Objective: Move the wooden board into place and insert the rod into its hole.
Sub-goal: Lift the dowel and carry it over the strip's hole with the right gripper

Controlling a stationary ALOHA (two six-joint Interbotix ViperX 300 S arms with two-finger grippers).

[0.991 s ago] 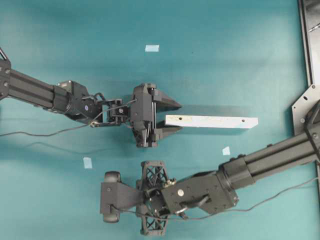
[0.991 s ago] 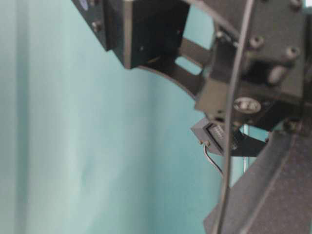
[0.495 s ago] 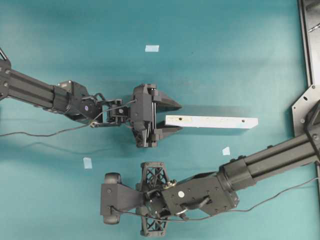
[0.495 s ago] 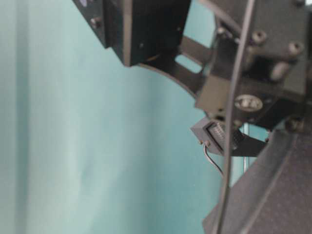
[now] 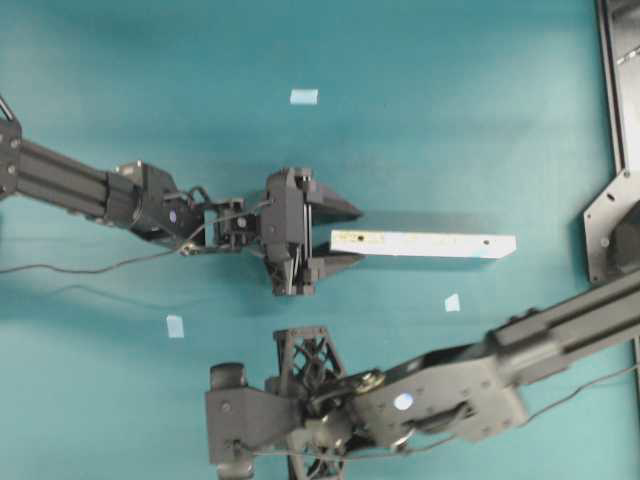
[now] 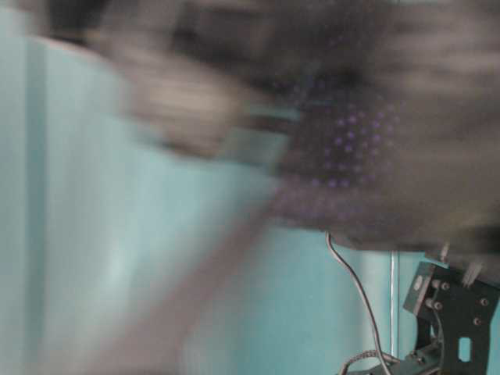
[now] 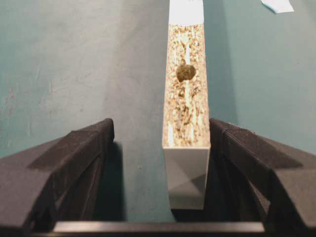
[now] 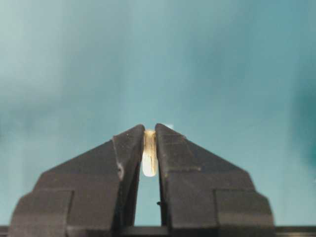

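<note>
Lying flat on the teal table [image 5: 450, 120], the wooden board [image 5: 425, 244] has its left end between the left gripper's [image 5: 340, 235] spread, non-gripping fingers; below the board, the right gripper [image 8: 149, 148] pinches the rod [image 8: 149, 160].

The right gripper [image 8: 149, 148] closes on the rod [image 8: 149, 159], and its arm shifts toward the overhead view's bottom edge.

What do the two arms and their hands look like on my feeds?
Both arms are matte black. The left hand has wedge-shaped fingers and a thin grey cable trailing from its wrist. The right hand has matching black angular fingers; its forearm bears a black lattice bracket.
</note>
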